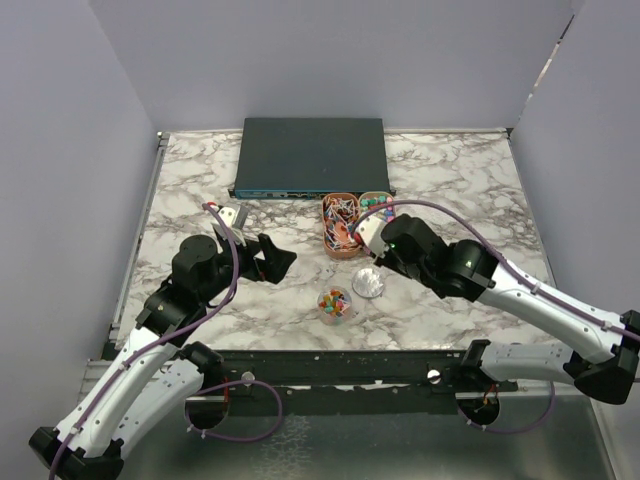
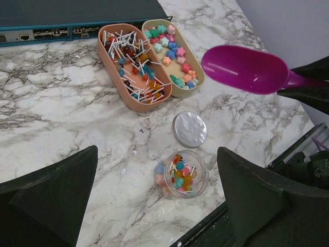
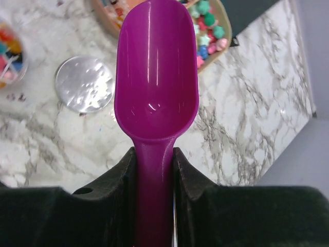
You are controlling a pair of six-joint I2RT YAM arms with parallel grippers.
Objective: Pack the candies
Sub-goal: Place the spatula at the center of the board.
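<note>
Table (image 1: pixel 200 180), lid (image 2: pixel 189 128) beside jar (image 2: pixel 203 177), right hand (image 3: pixel 154 165) gripping scoop (image 3: pixel 156 77)

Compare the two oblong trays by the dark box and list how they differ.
Colour: the terracotta tray is pinkish-orange; the beige tray is pale tan.
Contents: the terracotta tray holds lollipops on white sticks; the beige tray holds loose star-shaped candies.
Place: in the left wrist view the terracotta tray lies left of the beige tray.
Both are oblong, round-ended, open-topped, side by side.

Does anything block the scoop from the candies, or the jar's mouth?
Nothing visible. The purple scoop in the right gripper hangs near the small pastel candies in a beige tray; the glass jar is open, its silver lid beside it.
</note>
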